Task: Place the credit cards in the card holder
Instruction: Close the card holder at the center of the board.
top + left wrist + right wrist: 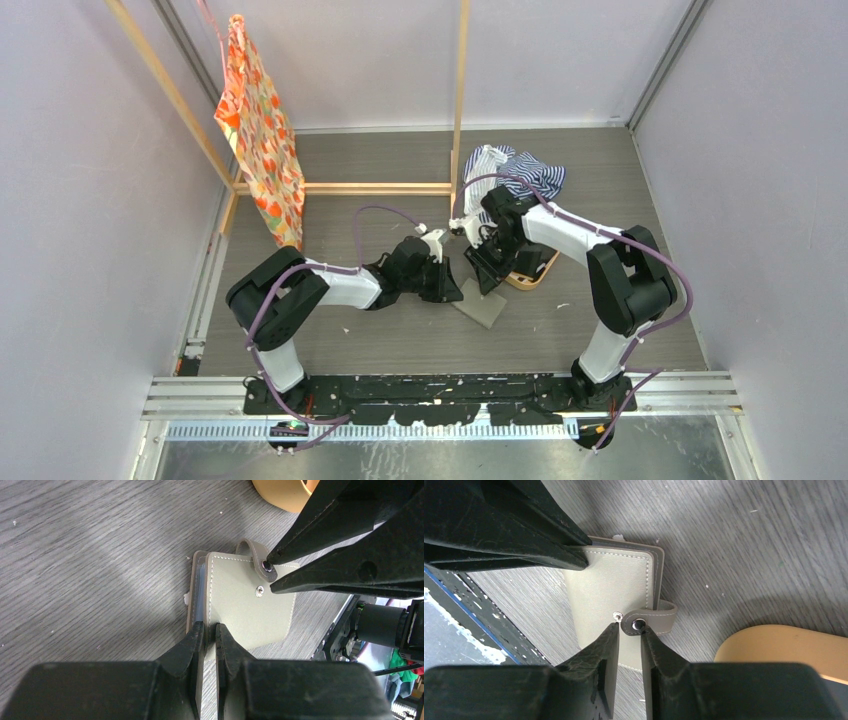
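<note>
Grey-taupe card holder (247, 605), folded flat, tab (255, 555) unsnapped, pale credit cards (200, 587) inside.

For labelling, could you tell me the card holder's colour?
The card holder is grey-taupe; left wrist view.

No room is left between the jaws of the left gripper (210, 627): the cover of the card holder (245, 605) fills the gap. Its closing tab (659, 620) sits between the jaws of the right gripper (629, 627). Each gripper blocks the space straight ahead of the other's jaws. The orange tray (784, 645) lies close beside the right jaws. Open table (90, 570) stretches beside the left jaws, on the side away from the tray.
</note>
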You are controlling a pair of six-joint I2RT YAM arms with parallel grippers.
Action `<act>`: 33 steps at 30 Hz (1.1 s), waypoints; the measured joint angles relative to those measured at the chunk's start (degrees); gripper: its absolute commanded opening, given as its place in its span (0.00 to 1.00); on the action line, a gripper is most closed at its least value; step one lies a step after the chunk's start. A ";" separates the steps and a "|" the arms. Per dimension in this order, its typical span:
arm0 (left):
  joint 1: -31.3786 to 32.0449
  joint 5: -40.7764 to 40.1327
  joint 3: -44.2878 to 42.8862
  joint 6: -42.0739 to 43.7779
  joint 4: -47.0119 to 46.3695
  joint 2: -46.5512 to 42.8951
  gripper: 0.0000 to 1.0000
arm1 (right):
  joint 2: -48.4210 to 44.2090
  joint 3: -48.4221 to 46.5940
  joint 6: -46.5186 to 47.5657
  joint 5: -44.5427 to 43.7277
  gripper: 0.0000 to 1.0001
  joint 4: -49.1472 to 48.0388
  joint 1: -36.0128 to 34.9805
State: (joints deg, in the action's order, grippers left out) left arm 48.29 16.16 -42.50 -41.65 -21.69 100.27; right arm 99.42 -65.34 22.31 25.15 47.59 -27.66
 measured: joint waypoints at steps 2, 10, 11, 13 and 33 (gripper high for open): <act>0.00 0.00 0.00 0.00 0.00 0.00 0.11 | 0.00 0.00 -0.04 -0.52 0.25 -0.09 0.00; 0.00 0.02 0.20 -0.02 -0.39 0.00 0.10 | 0.00 0.00 -0.20 -1.90 0.34 -0.63 0.00; 0.00 0.02 0.20 -0.02 -0.39 0.00 0.10 | 0.00 0.00 -0.22 -2.03 0.34 -0.72 0.00; 0.00 0.02 0.20 -0.02 -0.42 0.00 0.10 | 0.00 0.00 -0.22 -2.27 0.37 -0.90 -0.04; -0.04 0.07 0.22 -0.81 -0.39 0.00 0.10 | -0.02 0.13 -0.90 -4.76 0.21 -2.21 -1.38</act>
State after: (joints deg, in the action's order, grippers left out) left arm 48.25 16.23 -42.28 -42.46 -22.09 100.27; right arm 99.39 -65.21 21.41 20.38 45.39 -29.04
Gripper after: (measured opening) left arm 0.117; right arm 0.264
